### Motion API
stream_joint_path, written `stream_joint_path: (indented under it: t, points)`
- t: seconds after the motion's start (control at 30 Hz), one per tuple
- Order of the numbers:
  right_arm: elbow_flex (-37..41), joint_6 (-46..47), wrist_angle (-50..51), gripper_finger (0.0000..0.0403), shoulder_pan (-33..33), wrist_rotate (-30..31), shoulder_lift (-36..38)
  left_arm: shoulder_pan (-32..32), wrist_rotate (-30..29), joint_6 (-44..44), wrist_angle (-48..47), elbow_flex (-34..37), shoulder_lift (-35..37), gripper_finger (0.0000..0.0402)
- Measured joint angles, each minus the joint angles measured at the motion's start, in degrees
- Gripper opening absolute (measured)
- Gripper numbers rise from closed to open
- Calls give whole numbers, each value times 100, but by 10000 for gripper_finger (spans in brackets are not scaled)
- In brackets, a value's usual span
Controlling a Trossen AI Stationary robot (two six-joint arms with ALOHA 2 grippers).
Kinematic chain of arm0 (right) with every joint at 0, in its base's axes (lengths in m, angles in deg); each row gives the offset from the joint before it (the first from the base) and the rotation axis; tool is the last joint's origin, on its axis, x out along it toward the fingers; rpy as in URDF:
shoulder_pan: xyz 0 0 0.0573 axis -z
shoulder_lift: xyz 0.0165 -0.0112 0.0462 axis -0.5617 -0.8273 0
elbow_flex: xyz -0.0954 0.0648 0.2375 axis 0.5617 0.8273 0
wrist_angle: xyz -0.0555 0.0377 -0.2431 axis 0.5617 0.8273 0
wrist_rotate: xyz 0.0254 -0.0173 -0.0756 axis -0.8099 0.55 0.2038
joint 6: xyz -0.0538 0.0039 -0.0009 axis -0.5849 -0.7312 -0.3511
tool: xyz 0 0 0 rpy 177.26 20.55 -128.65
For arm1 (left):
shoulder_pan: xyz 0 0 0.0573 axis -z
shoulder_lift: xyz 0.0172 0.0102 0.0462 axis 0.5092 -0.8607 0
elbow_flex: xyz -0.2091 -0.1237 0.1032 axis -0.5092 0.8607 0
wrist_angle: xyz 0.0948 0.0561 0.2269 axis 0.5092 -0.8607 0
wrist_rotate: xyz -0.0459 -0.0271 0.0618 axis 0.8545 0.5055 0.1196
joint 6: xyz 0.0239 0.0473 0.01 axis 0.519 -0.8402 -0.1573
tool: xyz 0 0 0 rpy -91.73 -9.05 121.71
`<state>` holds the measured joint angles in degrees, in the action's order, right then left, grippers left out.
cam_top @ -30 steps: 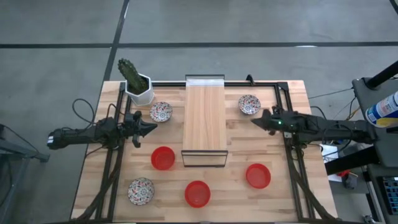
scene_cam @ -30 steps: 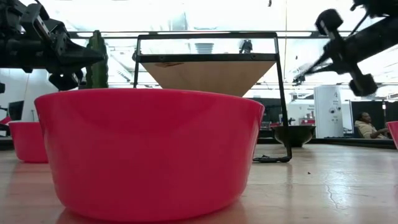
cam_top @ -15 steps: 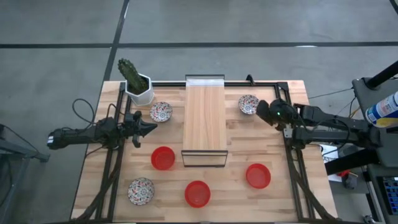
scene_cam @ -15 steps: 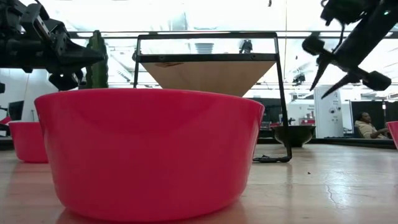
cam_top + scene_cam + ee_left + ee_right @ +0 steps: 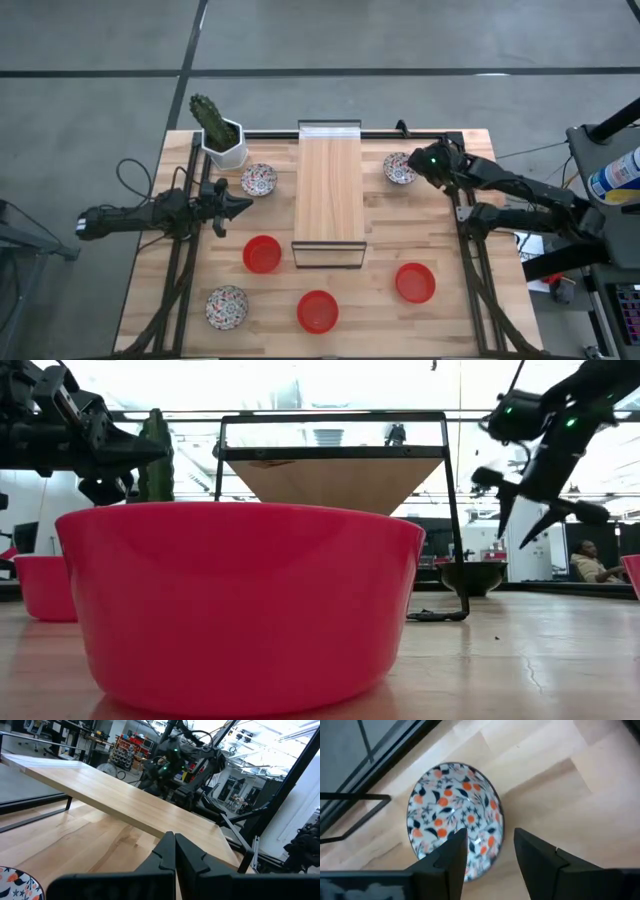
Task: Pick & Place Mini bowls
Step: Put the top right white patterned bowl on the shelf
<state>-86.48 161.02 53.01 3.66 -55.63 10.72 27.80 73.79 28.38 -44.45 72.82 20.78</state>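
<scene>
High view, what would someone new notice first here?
Probably the long wooden shelf down the table's middle, with red and patterned mini bowls scattered on either side. Next, the right gripper, open, hovering over the patterned bowl at the far right. The potted cactus marks the far left corner.

right tool [image 5: 487, 852] swung over patterned bowl [image 5: 454, 815], fingers now spread

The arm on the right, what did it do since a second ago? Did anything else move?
The right gripper swung from beside the wooden shelf toward the table's far edge, tipped downward, and opened its fingers. It now hangs over the patterned bowl at the far right, not gripping it yet. Nothing was picked up or let go. The left gripper stayed shut in place, and all six bowls kept their spots.
</scene>
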Motion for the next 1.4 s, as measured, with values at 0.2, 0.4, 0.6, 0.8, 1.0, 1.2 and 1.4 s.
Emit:
stream_joint_path:
  t: [0.2, 0.4, 0.6, 0.8, 1.0, 1.2, 1.4]
  points:
    - [0, -182, -527, 148, 326, -312, -789, 0, 0, 0, 1, 0, 0, 0]
    - [0, -376, -672, 146, 418, -323, -1270, 0, 0, 0, 1, 0, 0, 0]
    - [0, -634, -841, 125, 425, -335, -1518, 0, 1, 0, 1, 0, 0, 0]
    - [0, -984, -971, 78, 493, -404, -1676, 0, 2, 0, 1, 2, 0, 0]
    - [1, -1404, -1075, 17, 712, -565, -1776, 0, 0, 0, -1, 2, 0, 0]
    - [-44, -1782, -1054, 14, 860, -792, -1581, 0, 0, 0, 1, 1, 0, 0]
    - [-436, -2000, -896, 13, 855, -1043, -1137, 0, 0, 0, 1, 0, -2, 0]
